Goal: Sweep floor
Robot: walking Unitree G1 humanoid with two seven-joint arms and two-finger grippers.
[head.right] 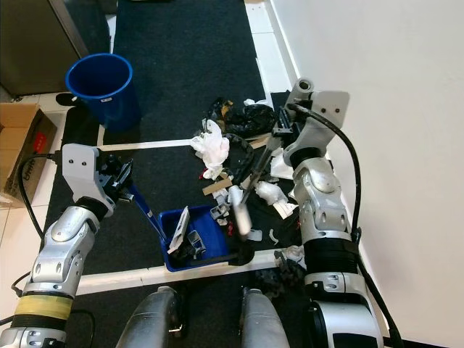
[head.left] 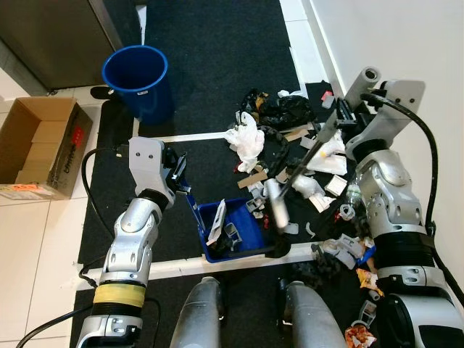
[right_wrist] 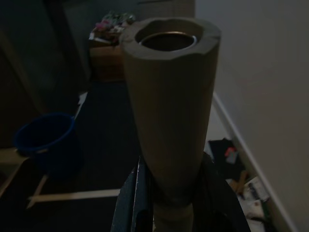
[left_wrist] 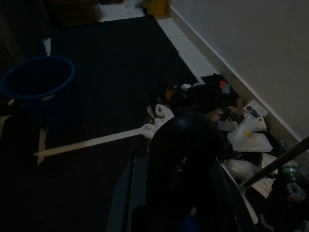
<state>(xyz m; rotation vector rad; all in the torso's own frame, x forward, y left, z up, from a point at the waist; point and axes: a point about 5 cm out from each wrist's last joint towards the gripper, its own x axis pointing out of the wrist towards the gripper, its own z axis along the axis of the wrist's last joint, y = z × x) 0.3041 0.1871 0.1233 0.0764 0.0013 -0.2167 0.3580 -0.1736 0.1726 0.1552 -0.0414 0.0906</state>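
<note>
Nearest, just ahead of the robot's knees: blue dustpan (head.left: 230, 230) flat on the black mat (head.left: 210, 65), rear edge against the white tape line (head.left: 210, 262), already holding a few scraps. Its blue handle (head.left: 190, 197) rises up and to the left into the left tool (head.left: 179, 176), which is pinched on it.

Broom head (head.left: 274, 210) sits at the dustpan's right edge, touching or just beside it; can't tell which. Broom shaft (head.left: 308, 161) runs diagonally up and right from the head to the right tool (head.left: 335, 125). In the right wrist view the pale grip end (right_wrist: 169, 96) of the broom sits between that tool's black fingers, so it's clamped on the broom.

Key relation: litter pile (head.left: 290, 138) lies right of and beyond the dustpan, spread from the broom head out toward the wall (head.left: 406, 43). White plastic bag (head.left: 245, 139) is the leftmost big piece, beyond the pan. More wrappers trail down the right side by the right arm. My read: stroke has to pull leftward and toward the robot, along the shaft's lower end, into the pan mouth. Right arm is the nearer one to the pile; left just steadies the pan.

Far: blue bucket (head.left: 136, 78) upright, beyond the left tool, well apart from the litter. Cardboard box (head.left: 40, 145) on the tiles at far left.
</note>
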